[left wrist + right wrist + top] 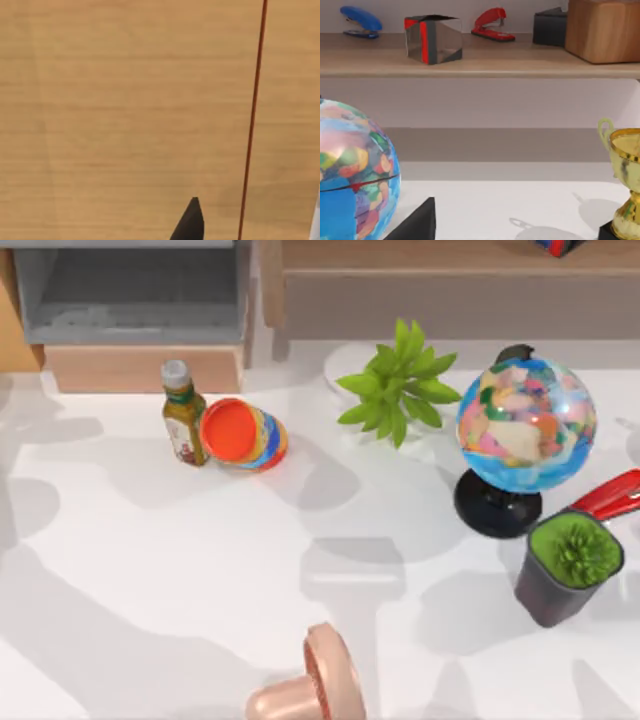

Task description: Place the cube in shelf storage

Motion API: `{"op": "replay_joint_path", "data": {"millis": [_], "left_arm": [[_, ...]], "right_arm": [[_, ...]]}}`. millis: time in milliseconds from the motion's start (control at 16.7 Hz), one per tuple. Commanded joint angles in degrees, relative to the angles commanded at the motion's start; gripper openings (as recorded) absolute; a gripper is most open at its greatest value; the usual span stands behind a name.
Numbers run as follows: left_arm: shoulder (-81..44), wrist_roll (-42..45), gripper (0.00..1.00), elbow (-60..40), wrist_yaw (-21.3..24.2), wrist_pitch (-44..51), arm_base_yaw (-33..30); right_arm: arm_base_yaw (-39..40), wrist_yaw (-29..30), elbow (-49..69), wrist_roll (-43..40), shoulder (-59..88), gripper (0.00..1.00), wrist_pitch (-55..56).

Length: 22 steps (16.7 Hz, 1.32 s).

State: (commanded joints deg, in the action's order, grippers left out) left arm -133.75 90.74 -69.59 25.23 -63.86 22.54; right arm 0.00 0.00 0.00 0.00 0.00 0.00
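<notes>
A small cube with red bands, a black top and glossy grey faces stands upright on the tan board of the shelf storage. Nothing touches it. In the top view the shelf storage runs along the back right, with its taupe front panel facing the table. A black part of my right gripper shows low in the right wrist view, beside the globe and well short of the shelf. A black tip of my left gripper sits close before a plain wood surface.
A blue stapler, red stapler, black box and wooden box share the board. On the table stand a bottle, tipped cup, leafy plant, globe, potted plant, pink object and trophy. A grey compartment is back left.
</notes>
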Motion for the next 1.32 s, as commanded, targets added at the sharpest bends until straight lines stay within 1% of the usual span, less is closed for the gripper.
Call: {"op": "replay_joint_path", "data": {"millis": [240,300,900,1320], "left_arm": [[0.0,0.0,0.02,0.0,0.0,0.0,0.0],[0.0,0.0,0.00,0.0,0.0,0.0,0.0],[0.1,-0.3,0.00,1.1,0.1,-0.1,0.7],[5.9,-0.2,0.00,14.6,3.5,-7.0,3.9]], "right_arm": [[0.0,0.0,0.0,0.0,0.0,1.00,0.0],[0.0,0.0,0.0,0.0,0.0,1.00,0.0],[0.0,0.0,0.0,0.0,0.0,1.00,0.0],[0.0,0.0,0.0,0.0,0.0,1.00,0.0]]}}
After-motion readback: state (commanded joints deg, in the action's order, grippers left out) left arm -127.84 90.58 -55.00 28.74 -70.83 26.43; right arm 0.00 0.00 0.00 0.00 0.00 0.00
